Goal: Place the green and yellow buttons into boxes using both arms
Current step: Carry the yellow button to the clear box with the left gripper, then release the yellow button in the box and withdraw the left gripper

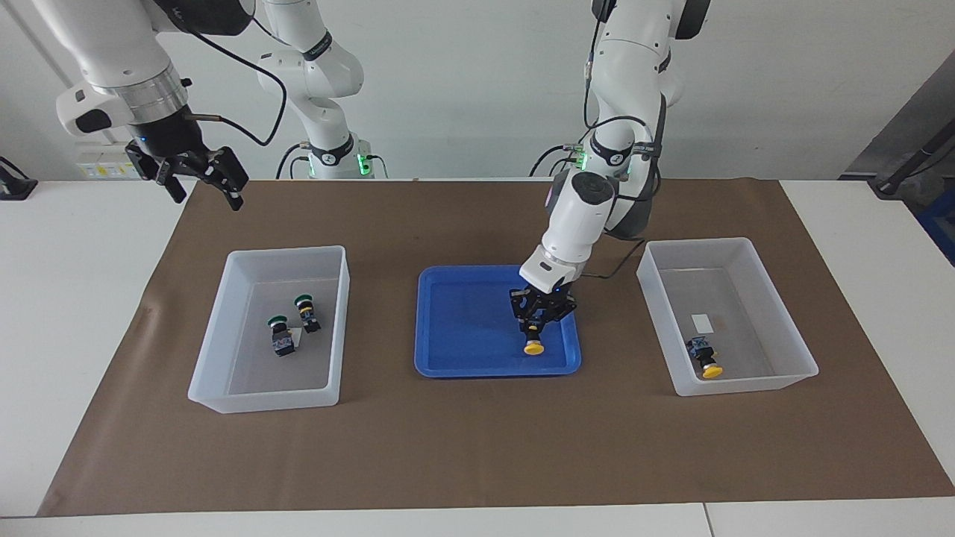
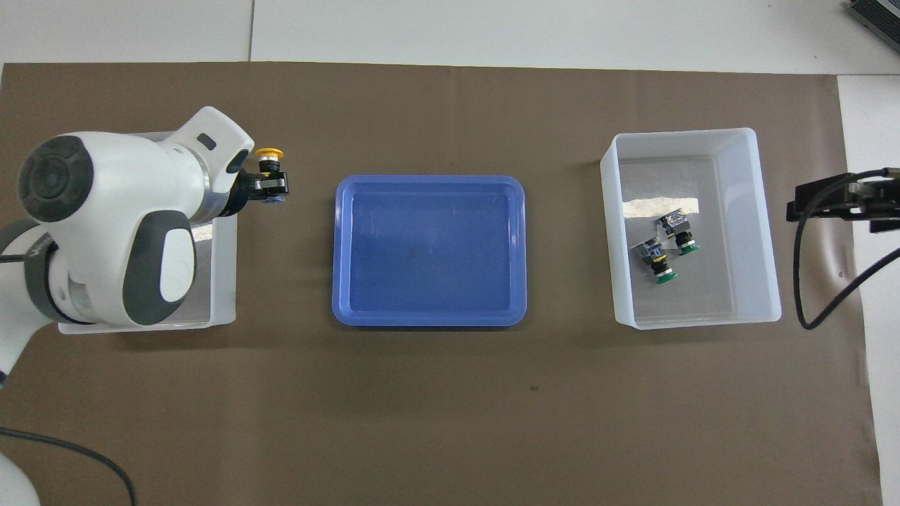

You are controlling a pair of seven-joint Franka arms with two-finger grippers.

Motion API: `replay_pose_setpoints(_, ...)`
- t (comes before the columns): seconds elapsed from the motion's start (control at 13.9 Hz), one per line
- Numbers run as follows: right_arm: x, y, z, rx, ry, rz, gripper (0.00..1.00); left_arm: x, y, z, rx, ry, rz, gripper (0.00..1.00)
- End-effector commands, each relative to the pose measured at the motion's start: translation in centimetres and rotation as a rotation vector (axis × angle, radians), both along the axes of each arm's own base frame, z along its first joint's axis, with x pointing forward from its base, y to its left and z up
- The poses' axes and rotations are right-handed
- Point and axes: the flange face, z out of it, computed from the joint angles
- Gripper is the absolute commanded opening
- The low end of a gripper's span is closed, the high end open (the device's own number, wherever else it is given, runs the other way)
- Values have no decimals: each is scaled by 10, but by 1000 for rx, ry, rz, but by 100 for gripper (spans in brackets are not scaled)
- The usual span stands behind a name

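Note:
My left gripper (image 1: 539, 322) is shut on a yellow button (image 1: 533, 344) and holds it in the air beside the end of the blue tray (image 1: 462, 321) that faces the left arm's box (image 1: 746, 384). In the overhead view the gripper (image 2: 271, 184) and its button (image 2: 268, 157) show between the tray (image 2: 429, 246) and that box (image 2: 221, 281). Another yellow button (image 1: 705, 359) lies in this box. Two green buttons (image 1: 277, 332) (image 1: 306, 312) lie in the right arm's box (image 1: 261, 395). My right gripper (image 1: 198, 177) is open, raised near the right arm's box.
A brown mat (image 1: 477, 447) covers the table under the tray and both boxes. The tray's floor is bare in the overhead view. The left arm's body hides most of its box from above. The right arm's black cable (image 2: 801, 281) hangs by the right arm's box (image 2: 766, 232).

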Motion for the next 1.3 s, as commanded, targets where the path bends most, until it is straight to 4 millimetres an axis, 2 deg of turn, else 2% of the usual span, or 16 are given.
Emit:
replay_pose_setpoints(0.0, -4, -12, 2, -17, 10, 4, 100, 11, 62, 10, 39, -15, -15, 0)
replay_pose_setpoints(0.29, -6, -12, 0, -15, 24, 2, 100, 16, 136, 0, 79, -69, -30, 0)
replay_pose_setpoints(0.5, -6, -10, 0, -16, 32, 8, 100, 19, 163, -24, 114, -82, -59, 0)
replay_pose_setpoints(0.65, -6, -12, -1, -17, 33, 23, 100, 25, 168, -50, 133, -73, -71, 0)
replay_pose_setpoints(0.79, -5, -15, 1, -16, 29, 23, 100, 30, 184, -68, 151, -78, -59, 0)
replay_pose_setpoints(1.08, -7, -15, 0, -7, 36, 21, 100, 38, 187, -111, 174, -69, -51, 0)
replay_pose_setpoints(1.15, -8, -14, 0, -4, 37, 22, 100, 38, 189, -116, 176, -64, -47, 1)
replay_pose_setpoints(1.22, -9, -13, 1, -2, 36, 24, 100, 37, 190, -119, 174, -56, -45, 25)
